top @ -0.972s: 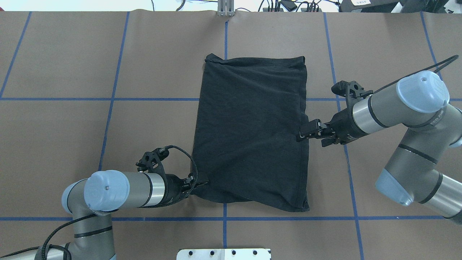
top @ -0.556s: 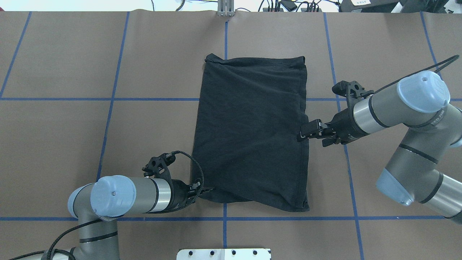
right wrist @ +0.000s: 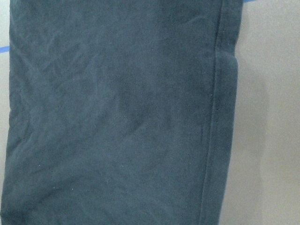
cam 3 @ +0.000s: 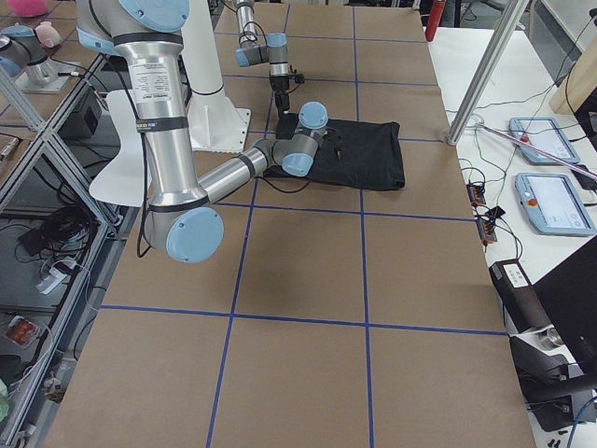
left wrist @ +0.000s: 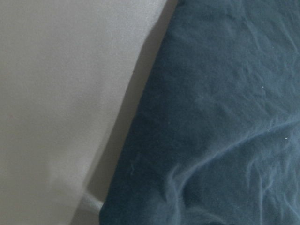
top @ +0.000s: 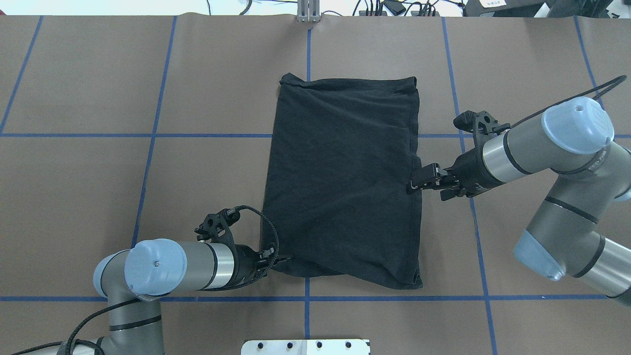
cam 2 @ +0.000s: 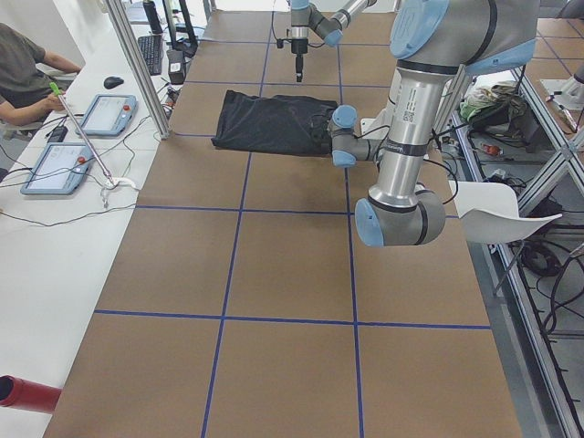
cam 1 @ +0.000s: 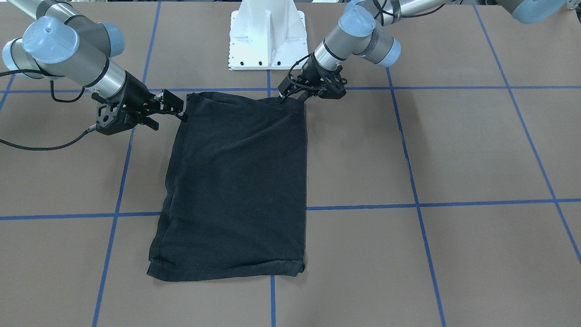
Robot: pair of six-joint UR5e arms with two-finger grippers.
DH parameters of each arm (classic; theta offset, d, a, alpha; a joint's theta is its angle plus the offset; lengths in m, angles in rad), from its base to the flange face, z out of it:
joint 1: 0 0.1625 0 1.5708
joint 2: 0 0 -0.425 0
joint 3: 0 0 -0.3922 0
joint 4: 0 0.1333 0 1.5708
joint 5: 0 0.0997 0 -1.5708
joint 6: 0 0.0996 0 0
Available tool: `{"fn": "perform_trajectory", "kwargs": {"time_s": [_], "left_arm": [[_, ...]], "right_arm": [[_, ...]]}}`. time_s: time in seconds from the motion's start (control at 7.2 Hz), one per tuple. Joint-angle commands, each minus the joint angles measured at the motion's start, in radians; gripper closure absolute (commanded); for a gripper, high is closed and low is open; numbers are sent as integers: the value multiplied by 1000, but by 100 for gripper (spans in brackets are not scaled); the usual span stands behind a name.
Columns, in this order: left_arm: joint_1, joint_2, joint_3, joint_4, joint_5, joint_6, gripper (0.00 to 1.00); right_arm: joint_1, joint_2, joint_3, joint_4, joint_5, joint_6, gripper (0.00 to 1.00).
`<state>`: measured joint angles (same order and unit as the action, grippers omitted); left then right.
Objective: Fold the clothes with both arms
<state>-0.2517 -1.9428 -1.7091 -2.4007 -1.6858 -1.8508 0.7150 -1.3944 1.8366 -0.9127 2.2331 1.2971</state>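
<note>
I am in a robot lab: my desk (top: 98, 74) has blue tape lines (top: 98, 135), with control screens (cam 3: 555, 203) beside it.

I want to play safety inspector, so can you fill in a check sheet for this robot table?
Surface: brown table with blue grid lines, flat.
Job's things: black shirt, folded to a rectangle, lying flat.
Clutter: nothing seen.
Grippers: left gripper at shirt's near-left corner, right gripper at its side edge; right one open, left one open or shut unclear.
Cables: black cable loops at left wrist.
Surroundings: white base; person at side bench.
</note>
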Motion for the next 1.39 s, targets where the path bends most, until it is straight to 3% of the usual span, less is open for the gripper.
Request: {"fn": "perform_trajectory", "kwargs": {"time_s": [0.0,0.42,0.56,0.69,0.83,1.25], "left_arm": [[-11,2,0,0,0,1,13],[-15,2,2,2,0,1,13],[-15,2,2,3,2,1,18],[-15,2,-1,3,2,1,14],[-14,5,-6,3,2,1,2],[-18,24,-30,6,2,-1,1]], "right_arm": [[0,2,0,0,0,-1,0],[-2,3,-5,0,-1,-1,0],[-2,3,-8,0,-1,-1,0],[-2,5,-8,0,-1,-1,0],[-2,5,-11,0,-1,-1,0],[-2,8,-16,0,-1,-1,0]]}}
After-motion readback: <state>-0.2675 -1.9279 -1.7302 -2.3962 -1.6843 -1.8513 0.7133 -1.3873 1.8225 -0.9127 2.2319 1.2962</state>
